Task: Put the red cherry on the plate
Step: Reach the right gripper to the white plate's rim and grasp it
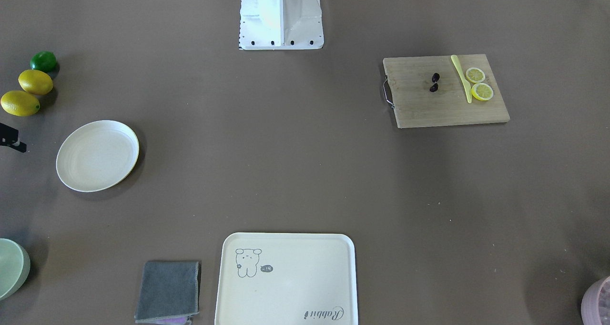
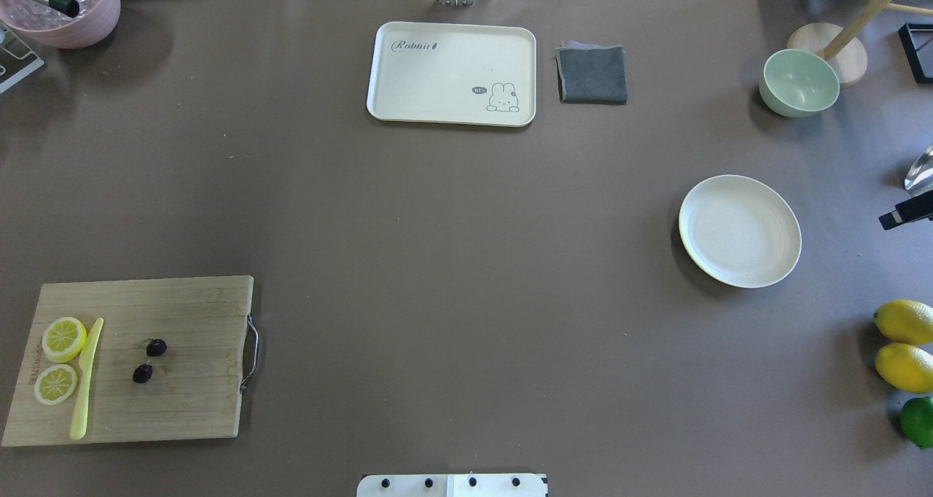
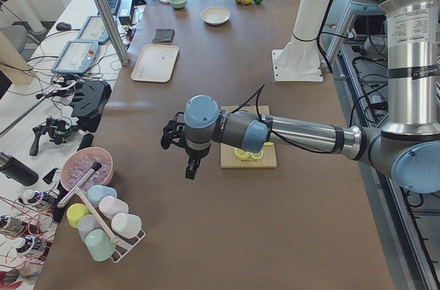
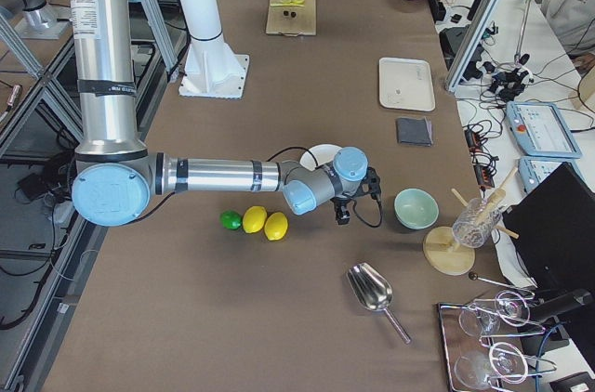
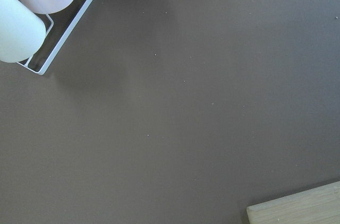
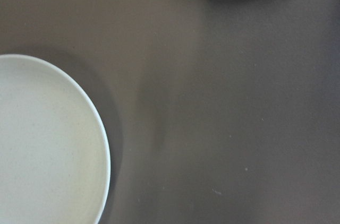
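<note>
The edge of the view from above is cutting off the right tool (image 2: 904, 213), just beside the plate (image 2: 740, 231), so I cannot tell if it is spread or pressed together. The right wrist camera is showing only part of the plate's rim. The left tool (image 3: 182, 154) is showing only in a side view, hanging over the tabletop (image 3: 227, 221), and I cannot tell there either. The red cherries are lying on the wooden board (image 2: 182, 402), well apart from the plate.

Dark red cherry (image 2: 143, 373) pair on wooden board (image 2: 182, 315), cream plate (image 2: 740, 231) well apart.
</note>
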{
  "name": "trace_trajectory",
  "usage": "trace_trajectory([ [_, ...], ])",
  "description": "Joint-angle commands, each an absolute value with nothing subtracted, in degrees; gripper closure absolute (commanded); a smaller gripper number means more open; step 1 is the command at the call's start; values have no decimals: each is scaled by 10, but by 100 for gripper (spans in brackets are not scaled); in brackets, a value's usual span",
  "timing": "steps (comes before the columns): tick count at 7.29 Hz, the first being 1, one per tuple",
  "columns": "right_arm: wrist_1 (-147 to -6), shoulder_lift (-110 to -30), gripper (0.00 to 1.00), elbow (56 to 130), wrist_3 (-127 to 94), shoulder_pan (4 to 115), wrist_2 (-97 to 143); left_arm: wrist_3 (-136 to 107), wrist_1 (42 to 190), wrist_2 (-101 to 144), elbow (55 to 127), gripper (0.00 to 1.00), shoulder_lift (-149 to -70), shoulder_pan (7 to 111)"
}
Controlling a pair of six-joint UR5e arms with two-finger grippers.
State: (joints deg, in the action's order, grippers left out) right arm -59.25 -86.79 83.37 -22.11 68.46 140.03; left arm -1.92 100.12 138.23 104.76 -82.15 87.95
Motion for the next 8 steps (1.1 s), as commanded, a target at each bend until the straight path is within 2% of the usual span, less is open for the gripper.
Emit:
trace_trajectory([
  [1, -568, -841, 9, 817, -285, 651, 1392, -22, 1046, 1382, 1052, 2, -797, 881],
  [3, -544, -839, 15, 814, -314, 624, 1364, -23, 1045, 1382, 1057, 2, -795, 883],
  [4, -542, -839, 29, 816, -322, 623, 1364, -30, 1045, 1382, 1065, 2, -793, 885],
  [5, -542, -839, 39, 812, -330, 614, 1364, -32, 1045, 1382, 1070, 2, -792, 889],
  [6, -538, -840, 41, 812, -331, 607, 1364, -32, 1045, 1383, 1071, 2, -792, 892],
  [7, -538, -840, 54, 812, -331, 601, 1365, -36, 1045, 1383, 1073, 2, -793, 892],
  [8, -538, -840, 99, 812, -330, 599, 1368, -47, 1046, 1383, 1075, 2, -792, 891],
])
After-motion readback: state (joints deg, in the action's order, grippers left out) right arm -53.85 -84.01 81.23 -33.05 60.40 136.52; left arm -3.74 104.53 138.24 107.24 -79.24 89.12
